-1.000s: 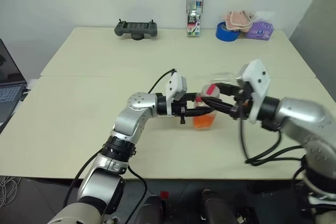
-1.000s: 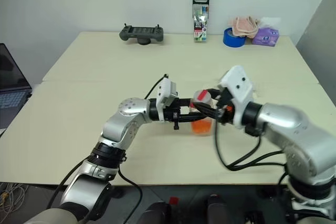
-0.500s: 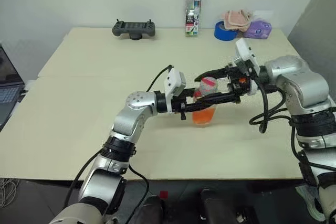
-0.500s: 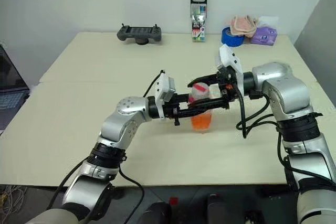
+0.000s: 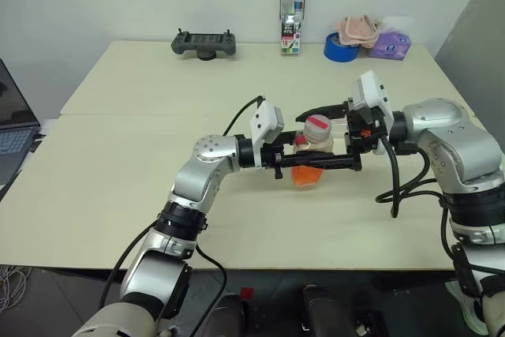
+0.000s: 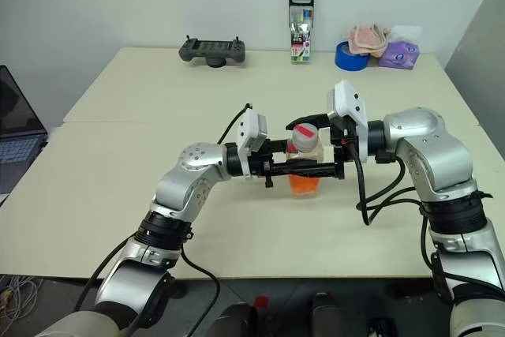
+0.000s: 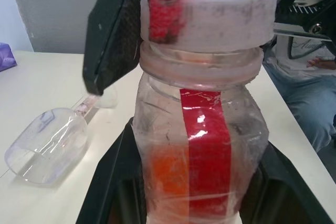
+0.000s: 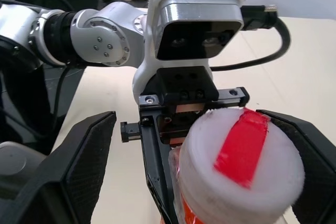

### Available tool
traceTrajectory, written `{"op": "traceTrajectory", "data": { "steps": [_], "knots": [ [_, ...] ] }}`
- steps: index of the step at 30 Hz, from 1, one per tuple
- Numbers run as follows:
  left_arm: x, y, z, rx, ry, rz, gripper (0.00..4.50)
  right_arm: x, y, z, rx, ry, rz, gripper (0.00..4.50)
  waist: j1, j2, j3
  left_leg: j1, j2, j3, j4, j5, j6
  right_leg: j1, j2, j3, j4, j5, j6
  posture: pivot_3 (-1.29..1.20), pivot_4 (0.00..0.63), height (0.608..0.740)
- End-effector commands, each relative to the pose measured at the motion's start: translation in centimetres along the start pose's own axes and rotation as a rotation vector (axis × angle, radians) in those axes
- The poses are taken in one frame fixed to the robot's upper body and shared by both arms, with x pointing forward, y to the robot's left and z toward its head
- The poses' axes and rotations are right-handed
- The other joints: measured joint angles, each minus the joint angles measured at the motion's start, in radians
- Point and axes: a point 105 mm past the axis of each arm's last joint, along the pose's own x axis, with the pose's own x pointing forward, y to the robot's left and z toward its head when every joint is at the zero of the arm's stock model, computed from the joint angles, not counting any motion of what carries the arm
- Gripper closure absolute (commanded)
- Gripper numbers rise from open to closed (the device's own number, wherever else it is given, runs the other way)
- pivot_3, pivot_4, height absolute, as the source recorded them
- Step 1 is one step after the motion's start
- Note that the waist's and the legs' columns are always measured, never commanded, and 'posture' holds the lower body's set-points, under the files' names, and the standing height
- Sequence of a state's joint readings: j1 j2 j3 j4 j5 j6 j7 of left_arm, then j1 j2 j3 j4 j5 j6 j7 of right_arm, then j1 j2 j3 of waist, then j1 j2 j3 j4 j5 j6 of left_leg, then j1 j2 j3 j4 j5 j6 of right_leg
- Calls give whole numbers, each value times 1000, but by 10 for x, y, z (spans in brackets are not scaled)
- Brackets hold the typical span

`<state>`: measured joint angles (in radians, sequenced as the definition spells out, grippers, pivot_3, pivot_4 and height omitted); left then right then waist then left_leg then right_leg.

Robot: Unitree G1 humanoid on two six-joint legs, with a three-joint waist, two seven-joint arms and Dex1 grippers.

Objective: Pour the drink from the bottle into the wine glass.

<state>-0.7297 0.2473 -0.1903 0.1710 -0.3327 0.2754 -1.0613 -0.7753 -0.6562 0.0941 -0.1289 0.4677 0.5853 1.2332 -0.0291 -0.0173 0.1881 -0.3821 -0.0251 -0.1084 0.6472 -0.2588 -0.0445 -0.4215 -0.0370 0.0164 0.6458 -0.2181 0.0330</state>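
My left fingers (image 5: pixel 304 165) clamped on bottle (image 5: pixel 310 153), gripping lower body, bottle upright above counter (image 5: pixel 118 171), mid-front. Drink (image 7: pixel 170 174) fills only bottom part of bottle. My right fingers (image 5: pixel 327 133) spread wide, straddling cap (image 8: pixel 242 166) from opposite side, one finger behind it, other in front, not pinching. Wine glass (image 7: pixel 50 142) lies on its side on counter just beyond bottle, bowl empty. Game controller (image 5: pixel 204 43), blue tape roll (image 5: pixel 341 46) at far edge.

The bottle (image 5: pixel 309 152) stands upright near the middle of the desk (image 5: pixel 118 163). Its cap is white with a red strip. Orange drink (image 7: pixel 168 174) fills its lower part. The wine glass (image 7: pixel 50 142) lies on its side nearby.
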Motion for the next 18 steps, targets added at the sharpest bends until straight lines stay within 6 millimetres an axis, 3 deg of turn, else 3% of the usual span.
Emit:
{"op": "traceTrajectory", "data": {
  "steps": [1, 6, 14, 18],
  "knots": [
    [1, 6, 20, 71, -52, 7, 2840, -5, 7, 15, -17, -52, -24, 0, -1, 0, 0, 0, 0, 0, 0, 0, 0, 0, 0, 0, 0, 0, 0, 0, 150, 740],
    [3, 8, 21, 75, -55, 0, 2841, -6, -1, 17, 10, -46, -121, 0, -1, 0, 0, 0, 0, 0, 0, 0, 0, 0, 0, 0, 1, 0, 0, 0, 150, 740],
    [2, 10, 20, 77, -56, 2, 2841, 7, 5, 21, 0, -59, -94, 0, -1, 0, 0, 0, 0, 0, 0, 0, 0, 0, 0, 0, 0, 0, 0, 0, 150, 740],
    [3, 9, 19, 73, -59, 3, 2841, 10, -8, 18, -21, -37, -164, 0, -1, 0, 0, 0, 0, 0, 0, 0, 0, 0, 1, 0, 1, 0, 0, 0, 150, 740]
  ]
}}
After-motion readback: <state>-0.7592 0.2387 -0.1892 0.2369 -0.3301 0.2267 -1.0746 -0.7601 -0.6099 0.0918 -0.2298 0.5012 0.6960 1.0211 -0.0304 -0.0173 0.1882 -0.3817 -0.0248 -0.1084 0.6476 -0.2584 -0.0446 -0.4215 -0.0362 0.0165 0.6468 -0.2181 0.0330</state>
